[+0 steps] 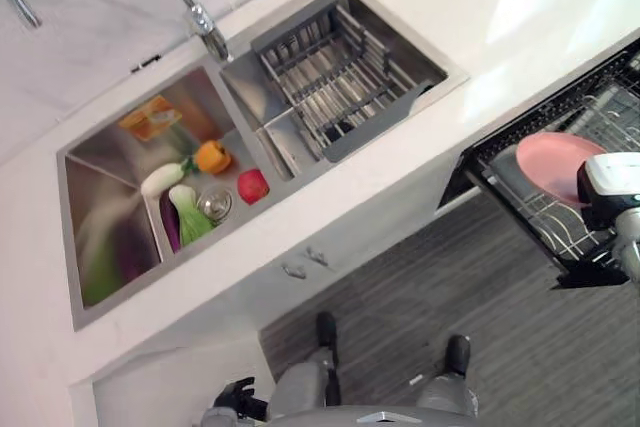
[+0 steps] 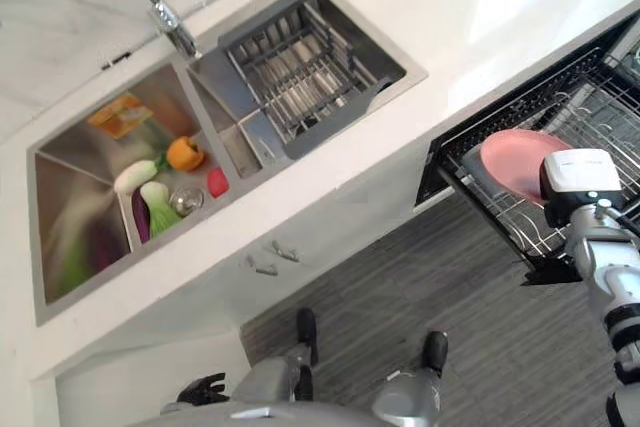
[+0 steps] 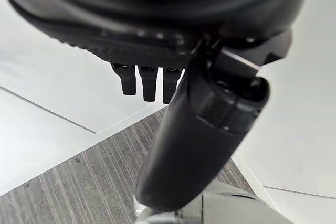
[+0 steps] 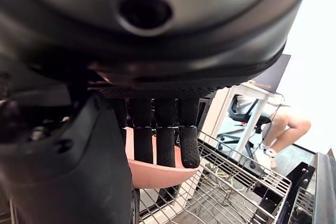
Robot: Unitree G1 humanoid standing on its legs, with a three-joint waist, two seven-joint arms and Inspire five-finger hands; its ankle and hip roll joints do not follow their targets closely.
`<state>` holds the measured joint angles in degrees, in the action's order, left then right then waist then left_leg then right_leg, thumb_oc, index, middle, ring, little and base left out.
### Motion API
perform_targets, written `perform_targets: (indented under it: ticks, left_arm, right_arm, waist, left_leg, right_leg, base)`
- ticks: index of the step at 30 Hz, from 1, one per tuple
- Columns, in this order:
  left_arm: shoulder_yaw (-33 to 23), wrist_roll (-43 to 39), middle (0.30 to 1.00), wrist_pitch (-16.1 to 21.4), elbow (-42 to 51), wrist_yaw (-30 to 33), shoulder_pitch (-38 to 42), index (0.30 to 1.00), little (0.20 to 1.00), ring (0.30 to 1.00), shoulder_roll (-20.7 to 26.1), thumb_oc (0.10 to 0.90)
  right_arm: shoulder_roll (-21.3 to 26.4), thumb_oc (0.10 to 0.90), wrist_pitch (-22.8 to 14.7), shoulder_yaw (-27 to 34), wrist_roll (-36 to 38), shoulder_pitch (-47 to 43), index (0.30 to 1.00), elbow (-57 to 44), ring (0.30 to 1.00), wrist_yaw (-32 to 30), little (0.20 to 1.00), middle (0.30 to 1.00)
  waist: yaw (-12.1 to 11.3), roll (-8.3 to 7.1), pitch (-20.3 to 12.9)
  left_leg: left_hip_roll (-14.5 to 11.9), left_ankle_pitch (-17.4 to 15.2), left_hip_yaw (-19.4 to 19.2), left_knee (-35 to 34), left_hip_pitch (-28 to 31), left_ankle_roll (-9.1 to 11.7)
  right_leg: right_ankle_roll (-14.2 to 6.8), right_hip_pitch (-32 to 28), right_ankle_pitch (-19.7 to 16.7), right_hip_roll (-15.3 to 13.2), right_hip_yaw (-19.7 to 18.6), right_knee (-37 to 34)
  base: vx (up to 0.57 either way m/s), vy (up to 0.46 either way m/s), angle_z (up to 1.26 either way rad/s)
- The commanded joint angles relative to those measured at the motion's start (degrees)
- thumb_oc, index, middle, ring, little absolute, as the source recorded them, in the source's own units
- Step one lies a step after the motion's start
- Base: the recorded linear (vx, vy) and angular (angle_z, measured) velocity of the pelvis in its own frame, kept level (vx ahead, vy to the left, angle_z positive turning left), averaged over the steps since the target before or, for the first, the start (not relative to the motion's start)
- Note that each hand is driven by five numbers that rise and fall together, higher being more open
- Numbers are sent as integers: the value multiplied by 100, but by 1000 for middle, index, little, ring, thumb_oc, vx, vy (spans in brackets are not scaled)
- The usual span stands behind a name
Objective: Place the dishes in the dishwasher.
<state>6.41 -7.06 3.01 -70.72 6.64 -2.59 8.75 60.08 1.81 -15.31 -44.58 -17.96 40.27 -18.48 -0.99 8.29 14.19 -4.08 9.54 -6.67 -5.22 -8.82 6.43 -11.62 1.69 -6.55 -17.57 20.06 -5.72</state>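
The right robot hand [image 4: 157, 129] reaches over the pulled-out wire rack [image 2: 590, 97] of the dishwasher, its fingers [image 4: 188, 140] lying against the face of a pink plate [image 2: 512, 162] with the thumb on the near side, so the plate is pinched between them. The plate sits tilted in the rack, at the end nearest the table [image 1: 420, 167]. In the right wrist view, a seated person [image 4: 273, 119] shows on a chair beyond the rack.

The left robot hand [image 3: 199, 145] hangs low beside the white cabinet front, above the grey striped floor [image 1: 480, 327]; its fingers are loosely extended and hold nothing.

Set into the white table, the steel sink [image 1: 110, 237] holds a heap of vegetables: an orange pepper [image 1: 212, 156], a round red apple or tomato, a white radish [image 1: 165, 177] and a green leafy stalk [image 1: 190, 212]. Beside it, a metal drying basket [image 1: 335, 82] rests in the second basin, under the curved tap [image 1: 195, 7].
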Motion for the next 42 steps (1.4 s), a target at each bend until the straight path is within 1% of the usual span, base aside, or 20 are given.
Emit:
perform_targets:
  ticks: [1,5,6,12,13,15,16,19,20,27,29,30,31,32,35,36,37,38,40,42]
  left_arm:
    - [496,-101,900,66,-284,87,265,900,900,900,54,800]
    - [238,-330,900,86,-336,176,313,900,900,900,203,800]
    - [141,-381,900,85,-369,200,316,900,900,900,246,800]
    - [-224,-723,900,97,-446,293,387,900,900,900,442,800]
    - [-326,-851,900,93,-453,335,415,900,900,900,479,800]
    - [-456,-1050,900,73,-507,389,527,900,900,900,547,800]
    - [-508,-929,900,38,-505,413,638,900,900,900,649,800]
    - [-568,-786,900,-1,-494,398,668,900,900,900,769,800]
    - [-557,-754,900,-29,-486,332,711,900,900,900,812,800]
    - [-591,-659,900,-128,-489,265,728,900,900,900,852,800]
    - [-612,-590,900,-159,-518,234,686,900,900,900,795,800]
    - [-602,-505,900,-190,-565,228,663,900,900,900,750,800]
    - [-591,-505,900,-190,-565,228,668,900,900,900,752,800]
    - [-576,-316,900,-240,-616,184,628,900,900,900,733,800]
    - [-549,-195,900,-247,-617,181,603,900,900,900,739,800]
    - [-459,54,900,-236,-616,177,471,900,900,900,694,800]
    - [-412,115,900,-229,-639,190,431,900,900,900,667,800]
    - [-408,115,900,-229,-639,190,434,900,900,900,664,800]
    - [-84,690,900,-256,-712,282,341,900,900,900,556,800]
    - [-79,786,900,-257,-695,321,295,900,900,900,543,800]
  right_arm:
    - [380,400,262,8,405,-942,300,75,300,-417,300,300]
    - [323,416,322,-82,574,-1069,324,494,324,-425,324,324]
    - [283,800,347,-110,636,-1136,900,599,900,-414,900,900]
    - [40,800,442,-73,1239,-1518,900,956,900,-526,900,900]
    - [-61,800,448,124,1564,-1465,900,966,900,-579,900,900]
    - [-444,800,362,703,2775,-1456,900,1216,900,-807,900,900]
    - [-626,800,286,932,3415,-1401,900,1315,900,-775,900,900]
    - [-731,800,256,1060,3673,-1233,900,1310,900,-574,900,900]
    - [-842,800,188,1170,3941,-1131,900,1286,900,-521,900,900]
    - [-884,800,21,1712,4281,-413,900,693,900,-413,900,900]
    - [-805,800,-6,2087,4378,-97,900,425,900,-468,900,900]
    - [-710,800,-49,2523,4428,237,900,225,900,-579,900,900]
    - [-712,800,-45,2549,4425,262,900,211,900,-577,900,900]
    - [-688,800,-51,2967,4277,727,900,-38,900,-666,900,900]
    - [-671,800,-31,3250,4185,1014,900,-64,900,-688,900,900]
    - [-512,593,85,3730,3932,1559,589,727,589,-813,589,589]
    - [-450,593,138,3798,3841,1717,589,1233,589,-820,589,589]
    - [-443,400,128,3799,3844,1715,300,1246,300,-819,300,300]
    - [-489,400,194,3506,3559,1905,300,2212,300,-541,300,300]
    - [-626,400,157,3416,3455,2037,300,2267,300,-471,300,300]
  waist:
    - [-148,-114,-228]
    - [-245,-133,-227]
    - [-273,-159,-246]
    - [-354,-316,-231]
    - [-345,-337,-221]
    - [-345,-416,-225]
    - [-330,-512,-237]
    - [-318,-635,-252]
    - [-289,-756,-246]
    - [-198,-1007,-284]
    - [-161,-1056,-311]
    - [-126,-1078,-362]
    - [-134,-1079,-366]
    - [-54,-1089,-384]
    - [-30,-1095,-391]
    - [29,-1100,-438]
    - [24,-1098,-452]
    - [23,-1096,-456]
    - [42,-1055,-511]
    - [42,-1023,-515]
  left_leg:
    - [75,-742,-72,258,-205,-9]
    - [180,-767,-67,291,-373,-36]
    - [196,-769,-75,289,-410,-41]
    - [152,-737,-101,307,-574,-24]
    - [131,-731,-91,312,-593,-17]
    - [64,-719,-66,329,-634,9]
    - [-12,-700,-47,325,-657,34]
    - [-102,-693,-37,338,-653,60]
    - [-220,-690,-20,368,-628,86]
    - [-592,-706,-5,494,-420,210]
    - [-721,-754,6,537,-251,249]
    - [-814,-794,-2,555,-95,290]
    - [-809,-777,2,550,-108,285]
    - [-913,-843,-34,599,70,325]
    - [-942,-862,-58,641,129,324]
    - [-1066,-989,-117,805,342,359]
    - [-1103,-1019,-117,850,401,368]
    - [-1098,-1002,-114,845,389,362]
    - [-1173,-1055,-116,877,558,379]
    - [-1202,-1061,-110,876,600,381]
  right_leg:
    - [-284,135,344,-613,-34,403]
    - [-338,282,226,-741,23,390]
    - [-338,323,191,-762,20,379]
    - [-336,458,126,-741,3,345]
    - [-330,461,139,-715,10,343]
    - [-315,464,169,-652,31,339]
    - [-293,481,212,-576,35,336]
    - [-257,472,278,-485,42,342]
    - [-208,468,363,-369,28,365]
    - [-42,288,682,-25,-43,430]
    - [4,113,802,90,-65,435]
    - [28,-46,888,194,-79,422]
    - [28,-38,871,192,-75,414]
    - [58,-190,995,291,-110,439]
    - [74,-246,1009,326,-126,442]
    - [121,-472,1121,458,-173,439]
    - [139,-559,1139,496,-171,425]
    - [139,-551,1122,493,-168,417]
    - [149,-732,1164,575,-171,385]
    - [158,-773,1184,602,-173,387]
  base:
    - [43,115,3]
    - [24,63,5]
    - [12,23,3]
    - [5,-13,0]
    - [19,-52,0]
    - [6,-81,-1]
    - [-6,-83,-3]
    - [12,-101,2]
    - [13,-101,-3]
    - [9,-102,-4]
    - [51,-125,-6]
    - [45,-92,-5]
    - [66,-141,-8]
    - [22,-80,-9]
    - [43,-76,-9]
    - [66,-101,-15]
    - [67,-101,-11]
    - [34,-49,-13]
    - [48,-48,-14]
    - [26,-41,-5]
